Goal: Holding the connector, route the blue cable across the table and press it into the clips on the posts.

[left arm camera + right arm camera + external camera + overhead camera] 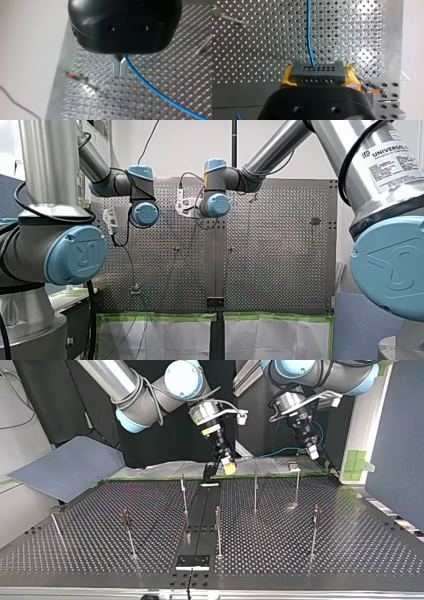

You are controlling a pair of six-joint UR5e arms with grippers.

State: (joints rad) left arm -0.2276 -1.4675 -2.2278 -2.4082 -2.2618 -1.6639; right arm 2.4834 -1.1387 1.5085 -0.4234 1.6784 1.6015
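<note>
— What's my right gripper (319, 76) doing?
— Its yellow pads pinch the black connector (317, 71). The blue cable (309, 37) leaves the connector straight ahead, over the perforated table (262, 37).
— And my left gripper (119, 68)?
— Metal fingers pressed together beside that cable.

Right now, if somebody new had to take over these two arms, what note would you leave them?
My right pincer: shut on the connector, with the blue cable leading out of it.
My left pincer: metal fingers together, cable passing right beside them; I cannot tell whether it is pinched.
Both hang over the far edge of the table in the top view.
Done: connector in hand.
Left: no post carries cable yet, so all routing and clipping remain.
</note>
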